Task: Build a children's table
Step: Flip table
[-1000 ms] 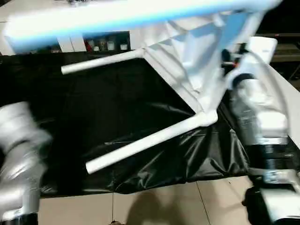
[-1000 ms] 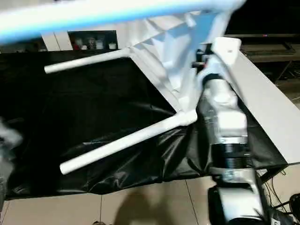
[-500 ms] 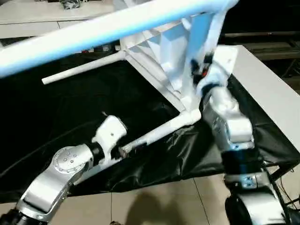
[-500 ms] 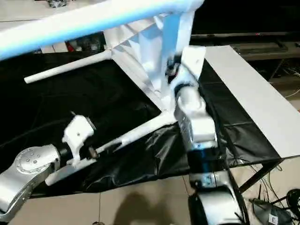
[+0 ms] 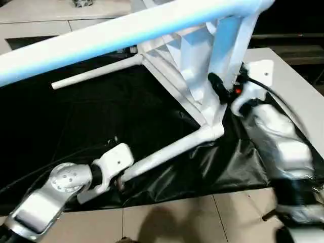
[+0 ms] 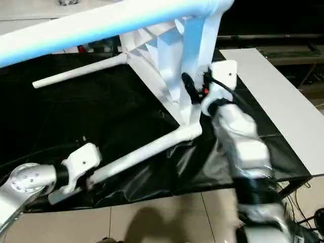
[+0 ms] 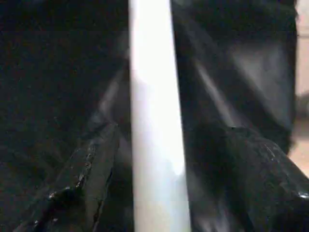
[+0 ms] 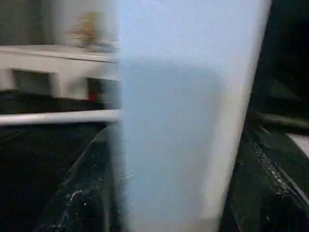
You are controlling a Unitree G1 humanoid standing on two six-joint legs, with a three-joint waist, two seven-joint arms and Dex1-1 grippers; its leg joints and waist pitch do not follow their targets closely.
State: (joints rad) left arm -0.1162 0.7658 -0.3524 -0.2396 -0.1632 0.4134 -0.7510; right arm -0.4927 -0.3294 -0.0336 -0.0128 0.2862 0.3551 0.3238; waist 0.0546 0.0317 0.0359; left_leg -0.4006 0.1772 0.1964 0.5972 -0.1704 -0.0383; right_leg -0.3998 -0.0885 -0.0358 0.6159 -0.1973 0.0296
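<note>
1. Black sheet [image 5: 76, 121], covering the work surface: slippery, so a leg end could skid.

2. Children's table [image 5: 187, 76], tipped on its side on the sheet, legs sticking out; one near leg [image 5: 167, 152] slopes toward me. Risk: it topples if support is lost.

3. My right gripper [image 5: 223, 91], at the table's upright edge; jaws straddle it, pressure unclear. Risk: table drops.

4. My left gripper [image 7: 154, 145], jaws spread wide around the near leg, not pinching. Risk: closing off-centre shoves the leg from its socket.
</note>
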